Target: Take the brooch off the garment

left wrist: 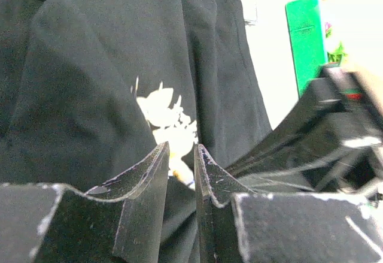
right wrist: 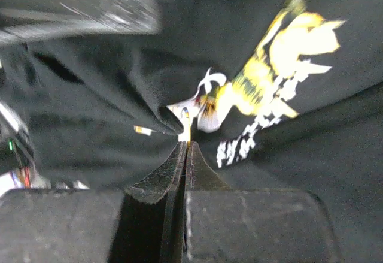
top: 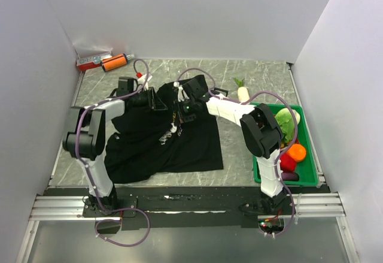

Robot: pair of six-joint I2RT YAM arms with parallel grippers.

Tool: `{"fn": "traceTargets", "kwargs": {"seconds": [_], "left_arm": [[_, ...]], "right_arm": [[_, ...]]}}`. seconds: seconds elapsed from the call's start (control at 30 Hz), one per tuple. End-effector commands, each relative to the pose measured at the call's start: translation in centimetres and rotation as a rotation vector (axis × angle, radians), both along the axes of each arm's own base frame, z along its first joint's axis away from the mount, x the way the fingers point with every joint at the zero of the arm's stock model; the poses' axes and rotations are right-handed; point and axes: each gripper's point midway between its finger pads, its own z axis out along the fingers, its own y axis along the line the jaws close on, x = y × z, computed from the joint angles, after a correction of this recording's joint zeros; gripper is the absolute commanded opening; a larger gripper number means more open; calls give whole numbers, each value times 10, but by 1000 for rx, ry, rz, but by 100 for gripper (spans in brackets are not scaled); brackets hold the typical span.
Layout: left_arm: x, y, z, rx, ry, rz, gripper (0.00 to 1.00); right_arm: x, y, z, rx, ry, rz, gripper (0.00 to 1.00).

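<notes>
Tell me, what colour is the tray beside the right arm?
The tray is green, clearest in the top external view.

Brooch — just a tiny pale blur at the tips of the right gripper; any grip on it is unclear. Shirt print smeared — edges cropped.

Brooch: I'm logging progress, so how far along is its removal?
Nothing looks finished: the shirt lies bunched. In hand: the right jaws are shut at what is probably the brooch, a small yellowish piece on a fold; the left jaws stand slightly apart. Left: pulling it free.
</notes>
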Motion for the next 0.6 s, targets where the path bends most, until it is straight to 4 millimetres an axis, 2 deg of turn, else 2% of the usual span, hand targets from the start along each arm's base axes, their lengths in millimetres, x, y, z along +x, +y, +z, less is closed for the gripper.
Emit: {"fn": "traceTargets", "kwargs": {"seconds": [0.0, 0.03, 0.17, 0.3, 0.43, 0.57], "left_arm": [[14, -21, 6, -36, -42, -43, 29], [13, -22, -2, -19, -18, -40, 29], [18, -22, -12, 26, 5, -2, 27], [19, -15, -15, 67, 23, 45, 26], [11, -10, -14, 75, 81, 71, 26], [-4, -16, -12, 31, 132, 47, 26]], "right_arm": [[48, 2, 46, 50, -182, -169, 0], [53, 0, 46, 42, -191, -200, 0], [70, -5, 45, -5, -235, -281, 0], [84, -7, 55, -10, -274, -331, 0], [89, -9, 56, -18, -264, -390, 0], [88, 4, 62, 31, -249, -384, 0]]}}
